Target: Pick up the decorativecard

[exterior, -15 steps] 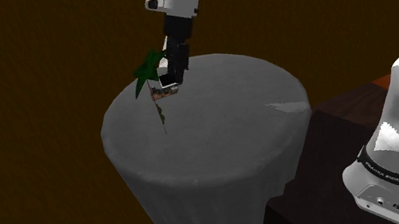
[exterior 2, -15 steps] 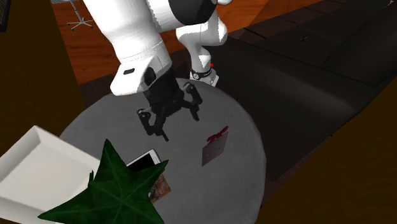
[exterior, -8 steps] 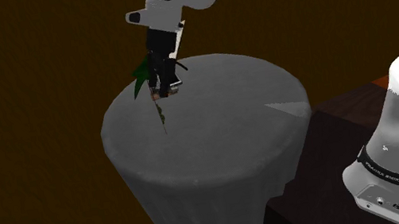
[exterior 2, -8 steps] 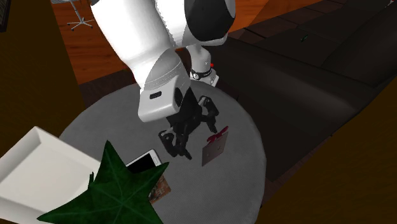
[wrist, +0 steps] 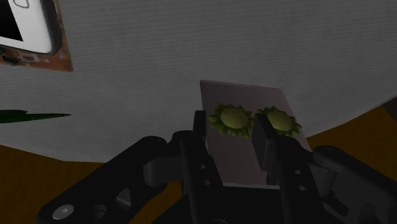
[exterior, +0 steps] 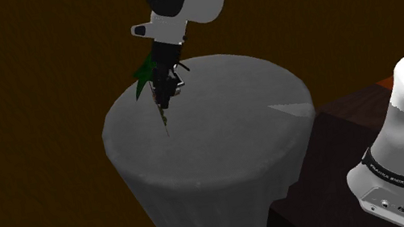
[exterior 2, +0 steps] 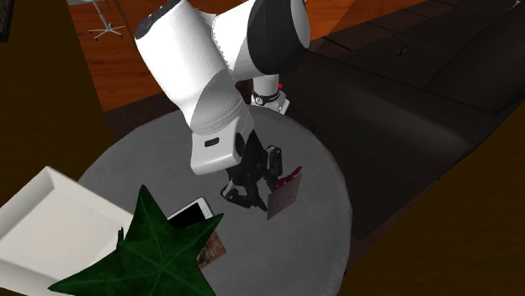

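Since the decorative card [exterior 2: 286, 198] stands upright on its lower edge on the round grey table [exterior 2: 324, 244], near the table's rim, it offers you only its thin body to take hold of. That likely explains the low, slanted reach of the arm over the tabletop. Your gripper [exterior 2: 251, 188] hangs just above the table surface, right beside the card. Its fingers [wrist: 199, 124] are spread apart and clasp nothing. From the wrist camera their tips overlap the card's grey face and its green flowers [wrist: 232, 119]. The white phone [exterior 2: 190, 211] lies elsewhere on the table, well apart, so it should not hinder you. By my reading, you must get the card's thickness between the pads before closing.
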Controlling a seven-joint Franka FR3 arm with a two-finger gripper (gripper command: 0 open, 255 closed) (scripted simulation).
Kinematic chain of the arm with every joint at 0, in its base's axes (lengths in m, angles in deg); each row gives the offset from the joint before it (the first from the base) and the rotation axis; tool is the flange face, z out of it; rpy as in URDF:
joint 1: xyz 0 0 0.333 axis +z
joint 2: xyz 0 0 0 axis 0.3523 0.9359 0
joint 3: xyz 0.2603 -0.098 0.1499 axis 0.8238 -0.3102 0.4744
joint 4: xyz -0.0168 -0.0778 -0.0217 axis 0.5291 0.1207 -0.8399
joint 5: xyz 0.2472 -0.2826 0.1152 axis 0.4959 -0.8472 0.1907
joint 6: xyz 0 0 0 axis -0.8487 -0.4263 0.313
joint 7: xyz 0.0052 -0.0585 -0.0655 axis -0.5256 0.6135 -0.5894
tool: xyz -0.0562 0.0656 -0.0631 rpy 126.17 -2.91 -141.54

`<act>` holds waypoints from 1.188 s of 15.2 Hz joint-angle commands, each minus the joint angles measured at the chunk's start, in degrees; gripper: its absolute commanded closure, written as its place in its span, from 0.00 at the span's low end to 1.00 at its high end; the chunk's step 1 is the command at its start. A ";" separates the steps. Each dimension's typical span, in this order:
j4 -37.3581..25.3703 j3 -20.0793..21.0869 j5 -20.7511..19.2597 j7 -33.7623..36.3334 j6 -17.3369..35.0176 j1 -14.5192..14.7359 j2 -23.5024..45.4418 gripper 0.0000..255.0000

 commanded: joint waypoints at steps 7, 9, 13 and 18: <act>0.07 0.01 0.03 -0.05 0.08 0.00 0.01 1.00; -0.48 -0.04 -0.23 0.34 -0.62 -0.03 -0.21 1.00; -2.32 -0.17 -1.12 1.75 -3.15 -0.11 -1.17 1.00; -4.90 -0.31 -2.09 3.43 -6.37 -0.22 -2.12 1.00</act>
